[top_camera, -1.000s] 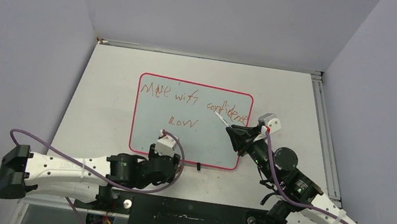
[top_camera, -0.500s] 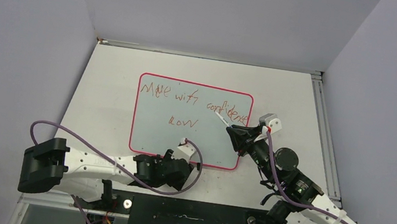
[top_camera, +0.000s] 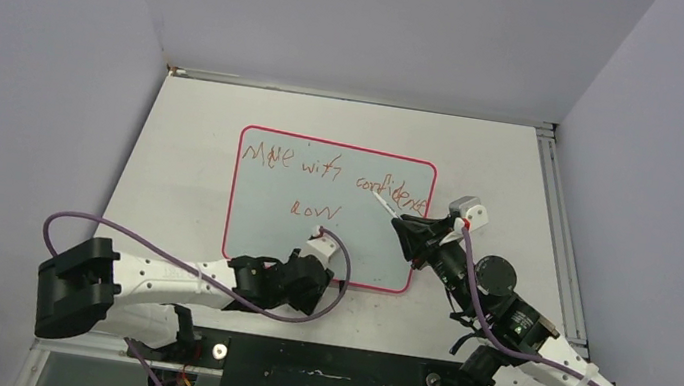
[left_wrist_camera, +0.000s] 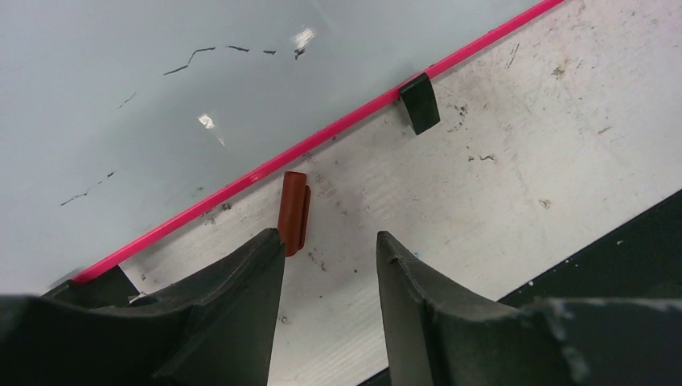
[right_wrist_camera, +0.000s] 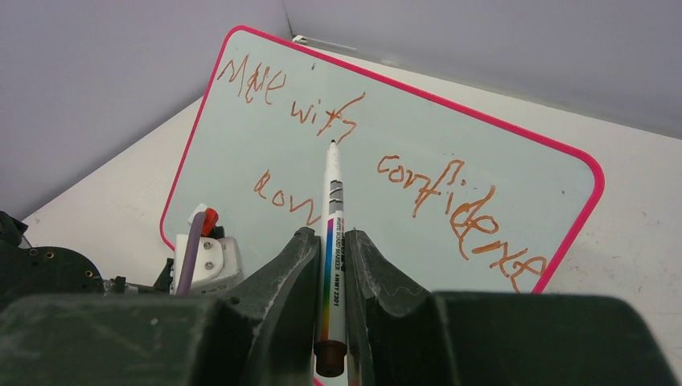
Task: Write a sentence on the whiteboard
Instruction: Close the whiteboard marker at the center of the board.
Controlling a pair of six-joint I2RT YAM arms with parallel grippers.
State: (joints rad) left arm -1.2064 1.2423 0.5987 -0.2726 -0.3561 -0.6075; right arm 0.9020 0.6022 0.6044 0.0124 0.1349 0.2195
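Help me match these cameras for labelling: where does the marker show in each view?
Top external: marker over the whiteboard's right side, in the right gripper.
Left wrist: not in it.
Right wrist: bottom centre, tip pointing up.
Shared landmark: the whiteboard's pink rim.

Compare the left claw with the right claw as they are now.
The left claw stands open and empty; the right claw is shut on the marker. The left claw is low over the table beside the whiteboard's near rim, a red-brown cap just ahead; the right claw aims its marker across the whiteboard. Both have dark fingers.
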